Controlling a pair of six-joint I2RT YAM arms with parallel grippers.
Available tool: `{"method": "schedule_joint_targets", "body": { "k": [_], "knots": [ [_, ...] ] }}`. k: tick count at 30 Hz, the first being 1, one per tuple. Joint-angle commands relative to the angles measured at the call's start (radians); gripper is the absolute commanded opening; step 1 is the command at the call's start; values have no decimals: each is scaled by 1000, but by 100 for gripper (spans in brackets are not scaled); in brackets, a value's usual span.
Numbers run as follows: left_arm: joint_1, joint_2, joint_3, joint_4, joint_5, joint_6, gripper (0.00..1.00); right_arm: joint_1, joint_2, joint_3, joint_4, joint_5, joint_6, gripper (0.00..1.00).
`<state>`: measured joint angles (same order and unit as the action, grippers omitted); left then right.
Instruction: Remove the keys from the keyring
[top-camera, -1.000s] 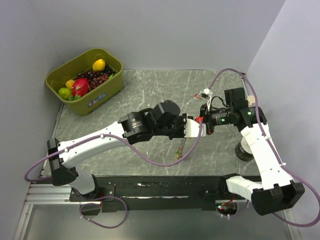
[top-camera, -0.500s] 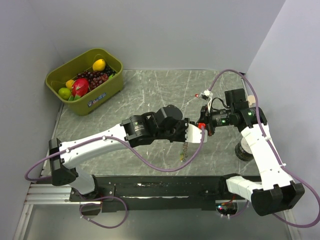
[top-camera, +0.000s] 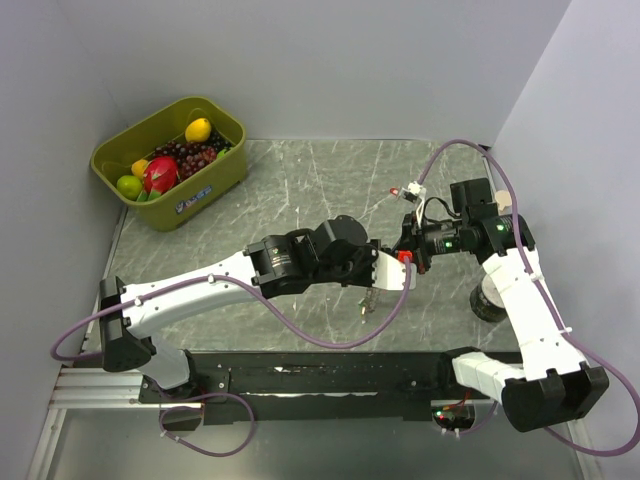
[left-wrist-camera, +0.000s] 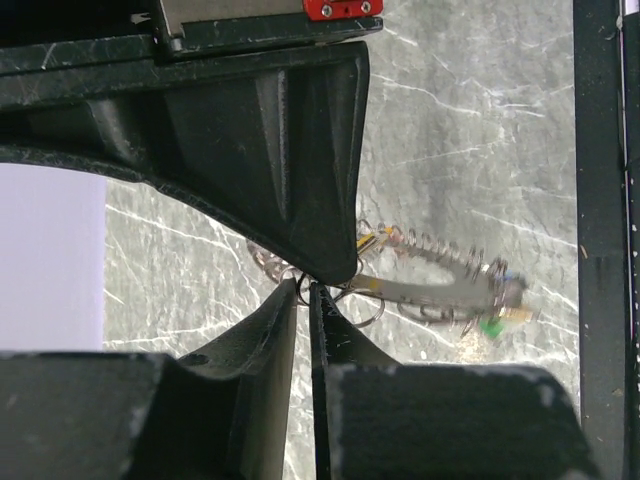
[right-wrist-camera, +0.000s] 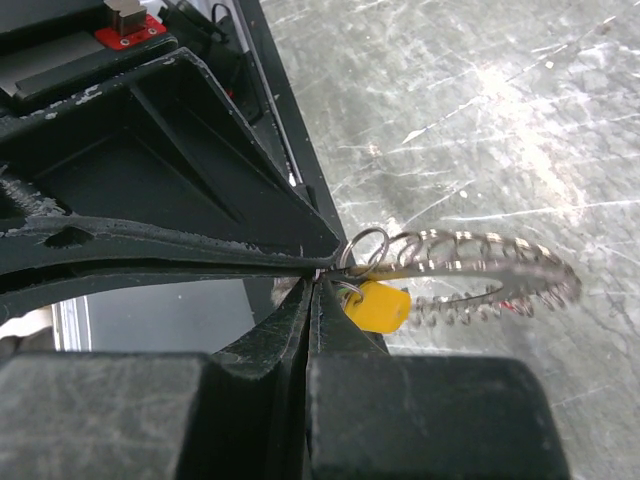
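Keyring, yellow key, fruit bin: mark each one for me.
keyring (right-wrist-camera: 470, 240): right wrist view, upper run of the chain loop.
yellow key (right-wrist-camera: 378, 305): right wrist view, middle of its body.
fruit bin (top-camera: 215, 185): top external view, near side wall.

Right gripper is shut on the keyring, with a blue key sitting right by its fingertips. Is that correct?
Not quite. The key by the fingertips of the right gripper is yellow, not blue, as the right wrist view shows. The rest stands: the right gripper is shut on the keyring.
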<state>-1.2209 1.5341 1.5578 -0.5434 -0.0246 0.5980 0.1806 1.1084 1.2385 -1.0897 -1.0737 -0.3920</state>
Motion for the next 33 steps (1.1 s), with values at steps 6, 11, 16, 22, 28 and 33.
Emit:
{"method": "schedule_joint_targets", "body": {
  "k": [6,11,16,22,28,33],
  "knots": [
    [-6,24,45,-30,14,-7,2,5,-22,41,-30,-147,-13,0],
    [-9,31,50,-43,31,-17,1,3,-31,53,-35,-158,-21,0],
    [-11,29,38,-61,64,-29,3,2,-59,50,-29,-155,-30,0],
    [-12,34,39,-61,66,-30,13,0,-76,58,-38,-160,-42,0],
    [-15,43,41,-67,77,-30,1,2,-84,64,-50,-172,-53,0],
    [-14,44,48,-78,107,-41,1,0,-91,73,-50,-163,-57,0]
  ]
}}
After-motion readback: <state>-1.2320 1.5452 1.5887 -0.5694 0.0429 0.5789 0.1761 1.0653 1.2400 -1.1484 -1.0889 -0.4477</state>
